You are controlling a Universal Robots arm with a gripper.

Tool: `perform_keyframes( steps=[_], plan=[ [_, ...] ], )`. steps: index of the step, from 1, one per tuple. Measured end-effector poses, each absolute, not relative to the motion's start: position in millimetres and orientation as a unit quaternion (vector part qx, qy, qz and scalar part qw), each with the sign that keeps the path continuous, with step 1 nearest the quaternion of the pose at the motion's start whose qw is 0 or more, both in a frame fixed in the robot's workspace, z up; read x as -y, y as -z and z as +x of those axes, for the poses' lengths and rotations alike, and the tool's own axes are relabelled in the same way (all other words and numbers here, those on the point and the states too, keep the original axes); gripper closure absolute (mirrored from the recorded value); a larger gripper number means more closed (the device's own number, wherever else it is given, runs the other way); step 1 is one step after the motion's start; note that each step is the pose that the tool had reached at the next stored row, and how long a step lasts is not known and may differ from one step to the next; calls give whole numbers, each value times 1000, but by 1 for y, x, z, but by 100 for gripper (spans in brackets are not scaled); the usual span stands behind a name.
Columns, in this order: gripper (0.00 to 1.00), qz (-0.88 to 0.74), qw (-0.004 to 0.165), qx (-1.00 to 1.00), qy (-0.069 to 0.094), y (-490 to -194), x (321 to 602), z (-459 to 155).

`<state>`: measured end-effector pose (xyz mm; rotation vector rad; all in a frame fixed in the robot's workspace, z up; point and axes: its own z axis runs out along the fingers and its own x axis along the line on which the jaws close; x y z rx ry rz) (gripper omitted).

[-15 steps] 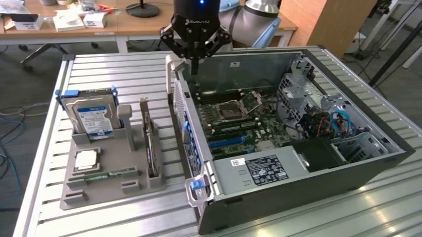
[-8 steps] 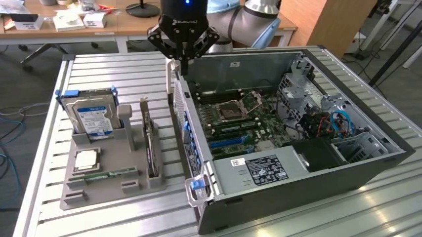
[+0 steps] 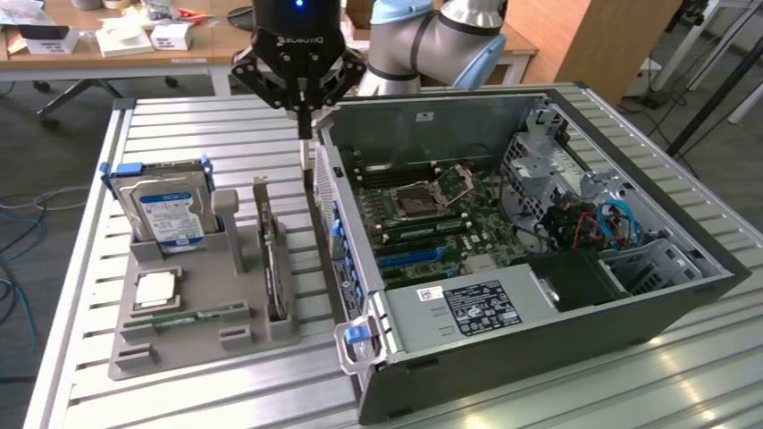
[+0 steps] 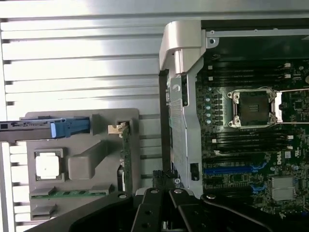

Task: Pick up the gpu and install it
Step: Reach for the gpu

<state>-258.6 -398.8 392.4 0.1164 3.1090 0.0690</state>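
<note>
My gripper hung pinched shut and empty above the computer case's rear edge. The gpu stood upright beside the case. A clean grasp needed widened jaws, centred along its top edge.

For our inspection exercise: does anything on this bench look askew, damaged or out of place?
Nothing stands out. The gpu stands upright in its slot of the gray holder, the hard drive is upright too, and the open computer case shows no visible damage.
</note>
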Motion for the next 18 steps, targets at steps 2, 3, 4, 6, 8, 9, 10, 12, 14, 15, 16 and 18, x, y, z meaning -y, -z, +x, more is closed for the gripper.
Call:
perform_keyframes(
  steps=[2,3,4,6,8,9,10,12,14,15,16,18],
  plan=[
    [90,37,15,-999,-22,-392,399,-266],
    [90,37,15,-999,-22,-392,399,-269],
    [90,37,15,-999,-22,-392,399,-272],
    [90,37,15,-999,-22,-392,399,-277],
    [90,37,15,-999,-22,-392,399,-281],
    [90,37,15,-999,-22,-392,399,-282],
    [90,37,15,-999,-22,-392,399,-284],
    [90,37,15,-999,-22,-392,399,-288],
    [90,37,15,-999,-22,-392,399,-291],
    [90,37,15,-999,-22,-392,399,-293],
    [90,37,15,-999,-22,-392,399,-294],
    [90,37,15,-999,-22,-392,399,-295]
  ],
)
